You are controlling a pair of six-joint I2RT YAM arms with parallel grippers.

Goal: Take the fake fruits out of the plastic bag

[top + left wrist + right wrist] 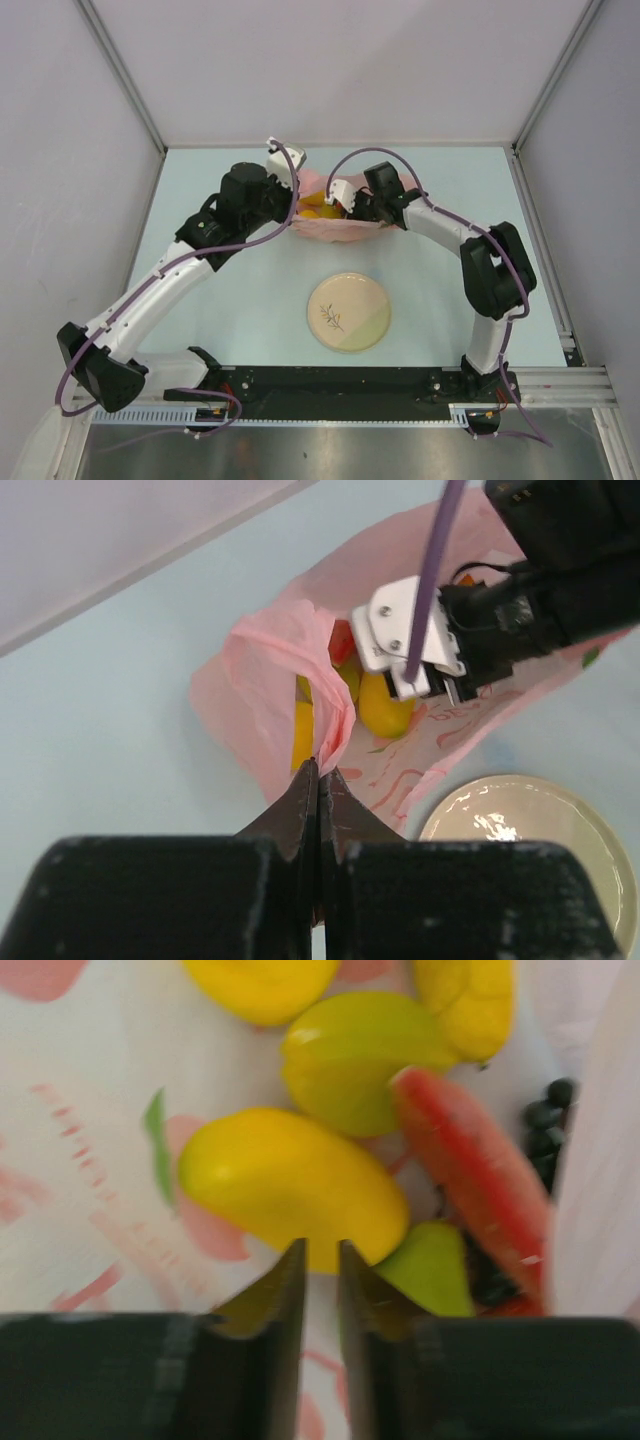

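Left fingers (297, 815) on plastic bag (268, 670) edge

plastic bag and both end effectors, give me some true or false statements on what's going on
1. The left end effector is shut on the rim of the plastic bag. True.
2. The right end effector hovers over the plate. False: it reaches into the bag, with its tips at a yellow mango.
3. A fruit already lies on the plate. False: nothing lies on it, and the fruits in view are all in the bag.
4. A red slice lies beside dark grapes inside the bag. True.
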